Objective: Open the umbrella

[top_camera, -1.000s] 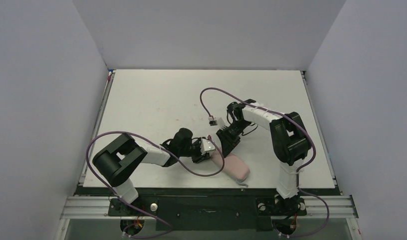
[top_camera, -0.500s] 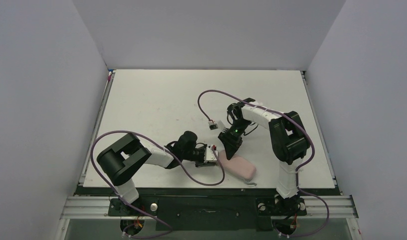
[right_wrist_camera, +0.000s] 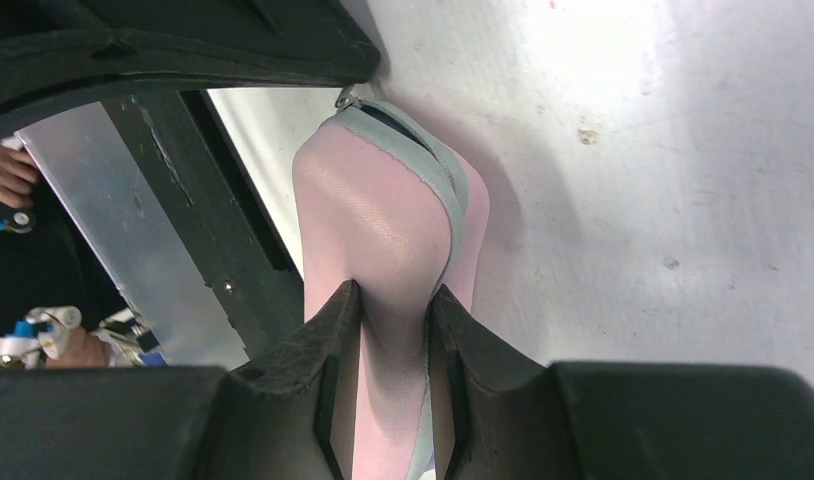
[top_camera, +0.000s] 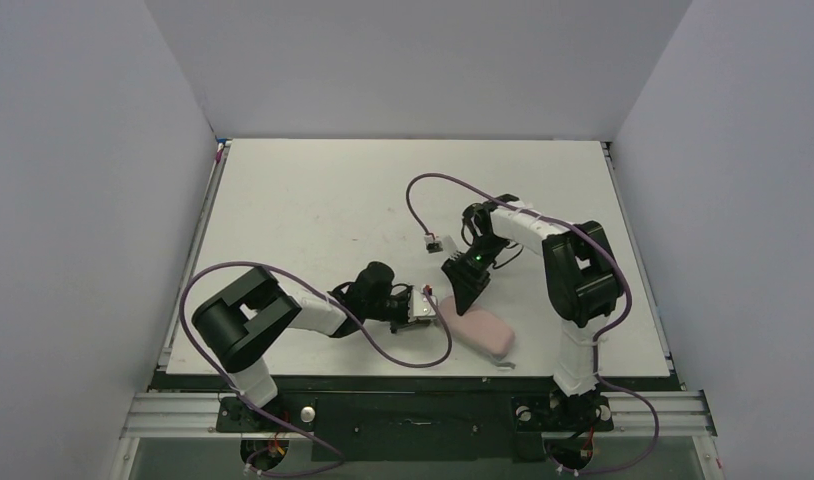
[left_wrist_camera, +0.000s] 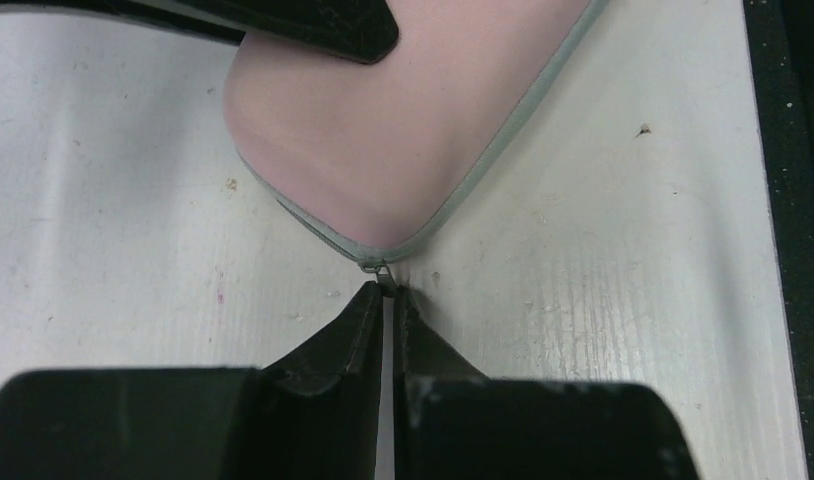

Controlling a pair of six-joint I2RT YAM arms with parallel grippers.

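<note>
The umbrella itself is out of view. A soft pale pink sleeve pouch (top_camera: 481, 331) with a grey zip lies near the table's front edge. It also shows in the left wrist view (left_wrist_camera: 403, 130) and the right wrist view (right_wrist_camera: 373, 225). My left gripper (top_camera: 432, 304) (left_wrist_camera: 385, 292) lies low on the table, shut on the small metal zip pull (left_wrist_camera: 383, 272) at the pouch's end. My right gripper (top_camera: 464, 299) (right_wrist_camera: 393, 297) comes down from behind and is shut on the pouch, pinching its fabric between both fingers.
The table's black front edge (left_wrist_camera: 783, 200) and the aluminium rail (right_wrist_camera: 133, 240) run just beyond the pouch. Purple cables (top_camera: 423, 185) loop over both arms. White walls close in the left, back and right sides.
The left gripper has slid right and nearer the front edge with the zip pull. The pouch now lies slightly further toward the right. The right gripper shifted slightly right, still pinching it.
</note>
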